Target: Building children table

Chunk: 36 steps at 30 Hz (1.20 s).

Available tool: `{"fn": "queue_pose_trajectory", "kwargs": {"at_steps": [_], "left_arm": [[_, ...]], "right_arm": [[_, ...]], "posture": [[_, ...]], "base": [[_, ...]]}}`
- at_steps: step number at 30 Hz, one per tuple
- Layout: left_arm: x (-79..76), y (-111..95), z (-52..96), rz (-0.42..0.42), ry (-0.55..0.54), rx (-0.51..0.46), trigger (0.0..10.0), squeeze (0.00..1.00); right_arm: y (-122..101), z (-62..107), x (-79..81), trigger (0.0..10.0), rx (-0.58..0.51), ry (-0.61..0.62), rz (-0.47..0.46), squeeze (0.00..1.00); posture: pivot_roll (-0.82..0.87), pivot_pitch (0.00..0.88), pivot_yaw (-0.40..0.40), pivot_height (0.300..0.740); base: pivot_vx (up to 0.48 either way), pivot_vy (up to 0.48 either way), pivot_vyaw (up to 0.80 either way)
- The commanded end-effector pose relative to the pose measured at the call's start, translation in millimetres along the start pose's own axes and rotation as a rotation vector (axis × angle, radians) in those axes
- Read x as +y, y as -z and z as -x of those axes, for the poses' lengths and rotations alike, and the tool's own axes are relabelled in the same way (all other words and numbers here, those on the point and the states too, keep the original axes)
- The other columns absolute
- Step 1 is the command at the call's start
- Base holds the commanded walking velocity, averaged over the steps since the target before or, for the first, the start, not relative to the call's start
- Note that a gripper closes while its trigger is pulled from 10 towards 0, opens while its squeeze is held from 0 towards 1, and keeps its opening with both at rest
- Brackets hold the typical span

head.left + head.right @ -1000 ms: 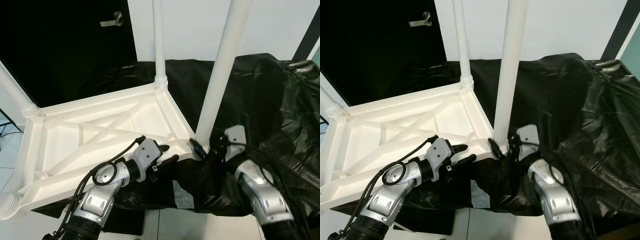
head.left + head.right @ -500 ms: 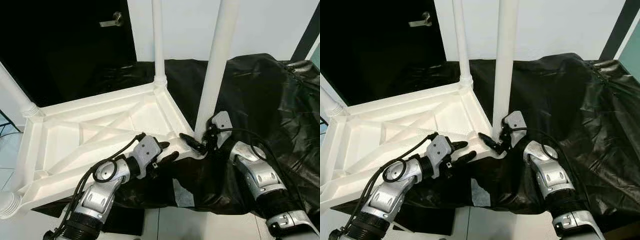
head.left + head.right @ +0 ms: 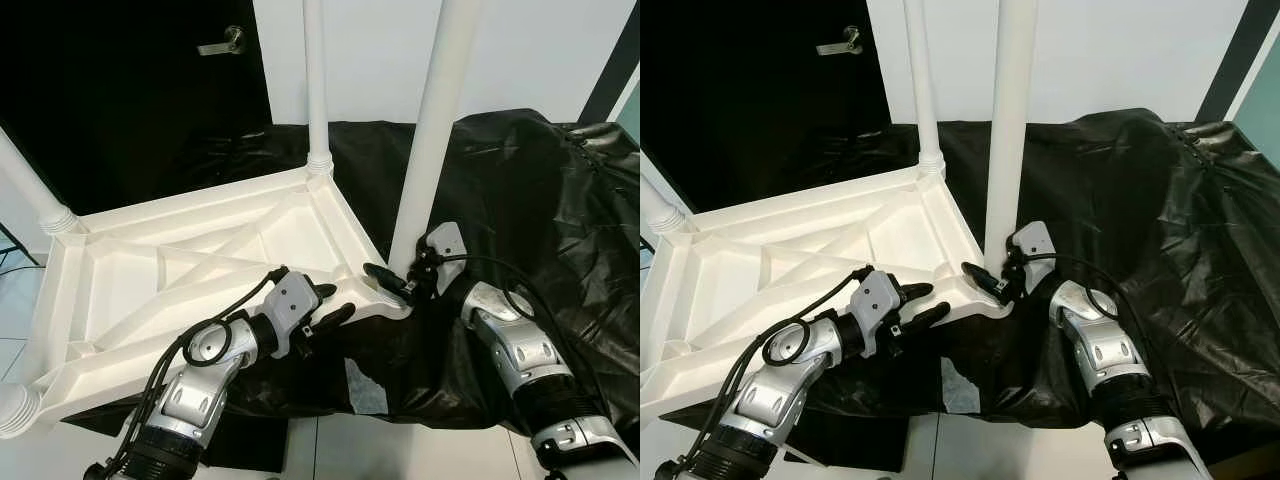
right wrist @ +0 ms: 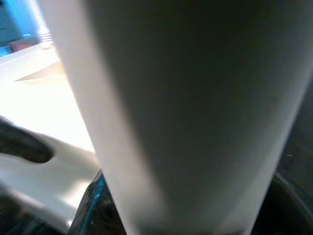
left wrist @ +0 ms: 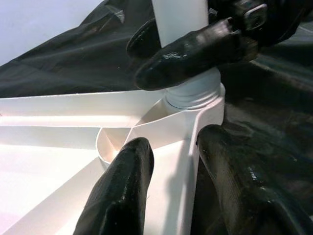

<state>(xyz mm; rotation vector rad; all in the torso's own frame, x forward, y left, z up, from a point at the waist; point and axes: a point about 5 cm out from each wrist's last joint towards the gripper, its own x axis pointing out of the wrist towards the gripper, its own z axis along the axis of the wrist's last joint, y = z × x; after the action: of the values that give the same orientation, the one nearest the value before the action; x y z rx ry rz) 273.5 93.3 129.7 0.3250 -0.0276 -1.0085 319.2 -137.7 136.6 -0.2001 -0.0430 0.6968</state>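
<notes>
table leg [image 3: 432,140] now upright; right fingers [image 3: 385,279] clasp its base; left fingers [image 3: 328,304] spread.

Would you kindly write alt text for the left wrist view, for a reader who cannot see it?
The left gripper straddles the rim of an upturned white table, one black finger on each side. Just beyond, the right gripper clasps a white table leg just above its corner socket, over black plastic sheeting.

One white table top [image 3: 180,260] lies upside down with four white legs at its corners. Two stand at the far corners [image 3: 316,80] and [image 3: 432,130] two more at the near-left and near-right corners. One black sheet [image 3: 520,190] lies under the table top, and two grippers, left [image 3: 330,305] and right [image 3: 385,282], are at its near-right corner.
</notes>
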Motion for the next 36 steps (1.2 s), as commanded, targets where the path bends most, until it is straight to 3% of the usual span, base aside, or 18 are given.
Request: {"fn": "queue_pose_trajectory", "kwargs": {"at_steps": [1,5,9,19,25,36], "left_arm": [[3.4,1,0.8,-0.012,-0.034,0.009,10.0,0.00],[3.0,1,0.1,-0.011,-0.031,0.007,10.0,0.00],[2.2,0,-0.7,-0.009,-0.026,0.004,10.0,0.00],[0.4,0,-3.1,-0.005,-0.017,-0.002,10.0,0.00],[-1.2,-1,-4.3,-0.002,-0.014,-0.010,10.0,0.00],[-1.7,0,-0.8,0.001,-0.022,-0.007,10.0,0.00]], "right_arm": [[19,4.0,1.8,10.0,0.097,0.105,-0.014,0.00],[22,4.6,2.9,10.0,0.111,0.206,-0.017,0.00],[27,5.2,8.2,10.0,0.135,0.422,-0.072,0.00],[25,4.2,21.5,10.0,0.145,0.740,-0.131,0.00],[21,1.5,23.9,10.0,0.143,0.783,-0.159,0.00],[18,-0.8,31.7,10.0,0.127,0.745,-0.153,0.00]], "posture": [[-0.04,0.000,0.050,0.740],[-0.04,0.000,0.053,0.740],[-0.05,0.000,0.055,0.740],[-0.06,0.000,0.051,0.740],[-0.05,0.000,0.043,0.740],[-0.04,0.000,0.034,0.740]], "base": [[0.000,0.000,0.00],[0.000,0.000,0.00],[0.000,0.000,0.00],[0.000,0.000,0.00],[0.000,0.000,0.00],[0.000,0.000,0.00]]}}
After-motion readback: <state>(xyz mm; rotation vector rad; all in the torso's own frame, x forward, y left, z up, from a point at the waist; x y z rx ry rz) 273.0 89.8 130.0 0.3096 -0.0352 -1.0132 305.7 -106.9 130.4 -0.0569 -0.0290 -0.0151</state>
